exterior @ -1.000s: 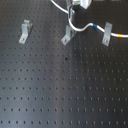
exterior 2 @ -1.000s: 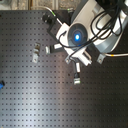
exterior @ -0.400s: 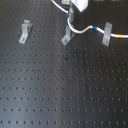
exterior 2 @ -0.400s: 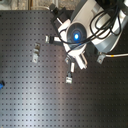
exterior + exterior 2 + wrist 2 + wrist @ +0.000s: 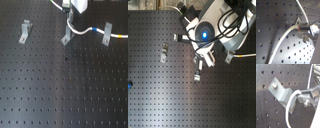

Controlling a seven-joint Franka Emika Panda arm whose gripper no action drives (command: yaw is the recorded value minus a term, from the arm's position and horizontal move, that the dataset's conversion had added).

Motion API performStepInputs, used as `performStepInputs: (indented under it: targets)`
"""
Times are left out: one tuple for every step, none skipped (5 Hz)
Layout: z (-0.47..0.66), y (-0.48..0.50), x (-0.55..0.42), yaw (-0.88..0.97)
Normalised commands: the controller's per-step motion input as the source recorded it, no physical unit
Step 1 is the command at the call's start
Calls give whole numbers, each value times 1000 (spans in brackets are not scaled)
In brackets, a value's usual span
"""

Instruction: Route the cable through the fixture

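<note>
White cable (image 5: pixel 82 33) runs from under the gripper (image 5: pixel 70 19) across to the clip (image 5: pixel 106 34) on the first exterior view's right, then on toward that edge with its yellow marks showing. Compared with a second ago, the gripper has turned a little but hardly shifted and still sits right above the middle clip (image 5: pixel 66 33), so the cord it carries has been brought up to that bracket. In the first wrist view the cable (image 5: pixel 291 101) curves just beside the bent metal of the clip (image 5: pixel 282 93), touching or nearly so; whether it is seated I cannot tell. The jaws look closed tight on the cord in the second wrist view. A third clip (image 5: pixel 24 31) stands untouched on the black perforated tabletop (image 5: pixel 60 90). My guess: threading is underway, not finished.
</note>
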Motion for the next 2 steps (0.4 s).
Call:
performStepInputs:
  targets:
    - [13, 9, 12, 0]
    - [0, 10, -8, -74]
